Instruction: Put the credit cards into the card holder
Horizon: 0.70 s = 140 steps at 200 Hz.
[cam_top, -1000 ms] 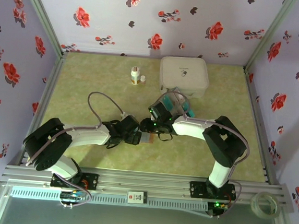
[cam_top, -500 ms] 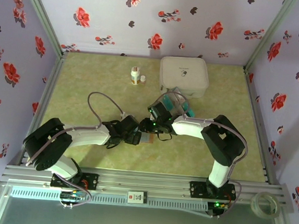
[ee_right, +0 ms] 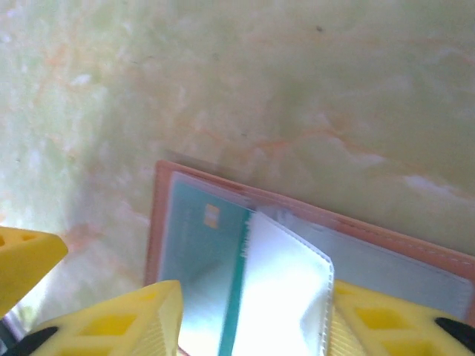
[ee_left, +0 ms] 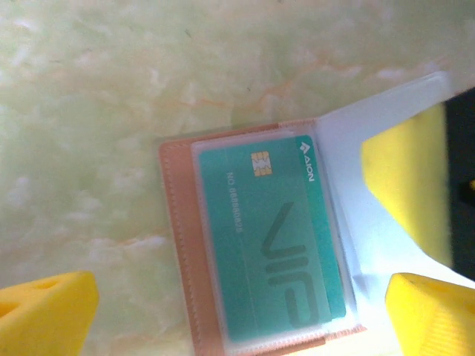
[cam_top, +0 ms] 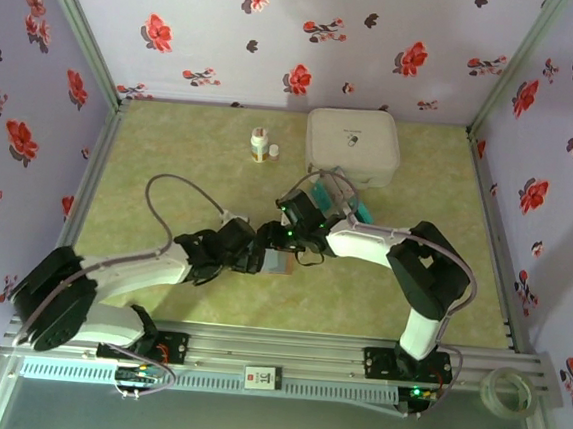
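While left gripper [ee_left: 239,315] gapes wide, card holder [ee_left: 174,245] holding teal credit card [ee_left: 274,245], between its fingers [ee_left: 44,311]

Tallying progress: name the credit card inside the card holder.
The teal VIP card, in the card holder under its clear sleeve; the other cards lie beside the white box.

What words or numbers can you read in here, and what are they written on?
"AION": at a corner of the teal card in the card holder.
"VIP": big letters on the same card.
"NO", then digits too blurred to read: same card.
white box, small bottle, rail tag: marks too small to read.
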Each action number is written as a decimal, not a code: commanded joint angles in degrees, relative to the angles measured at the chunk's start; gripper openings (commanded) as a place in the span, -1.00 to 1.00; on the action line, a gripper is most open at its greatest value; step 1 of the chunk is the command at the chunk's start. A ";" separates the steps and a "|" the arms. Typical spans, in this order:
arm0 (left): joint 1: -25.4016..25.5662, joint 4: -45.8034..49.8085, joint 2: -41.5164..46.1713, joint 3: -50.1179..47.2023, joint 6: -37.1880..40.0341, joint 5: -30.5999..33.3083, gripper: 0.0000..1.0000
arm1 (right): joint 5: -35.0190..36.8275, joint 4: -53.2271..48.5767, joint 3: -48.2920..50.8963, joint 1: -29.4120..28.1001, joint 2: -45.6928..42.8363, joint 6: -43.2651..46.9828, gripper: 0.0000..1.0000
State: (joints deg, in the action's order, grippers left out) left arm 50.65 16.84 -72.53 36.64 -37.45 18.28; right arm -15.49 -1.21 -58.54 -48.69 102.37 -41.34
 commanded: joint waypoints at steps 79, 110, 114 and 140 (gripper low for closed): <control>-7.76 8.02 16.07 -3.18 -4.76 4.17 0.99 | 0.28 0.51 -11.07 -5.93 9.69 -3.39 0.05; -8.06 8.38 17.11 -3.74 -4.72 4.04 0.99 | 0.46 0.47 -13.01 -5.99 11.69 -3.75 0.05; -8.11 8.48 17.16 -3.75 -4.66 4.00 0.99 | 0.43 0.35 -13.20 -6.03 11.83 -3.75 0.05; -8.15 8.38 17.19 -3.91 -4.24 3.88 0.99 | 0.21 -0.46 -14.35 -5.99 12.37 -3.49 0.05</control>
State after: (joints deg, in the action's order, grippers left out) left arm 43.22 27.14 -56.53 32.82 -40.23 19.55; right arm -14.85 1.32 -71.07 -53.76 113.58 -45.10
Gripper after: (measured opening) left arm 0.997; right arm 0.523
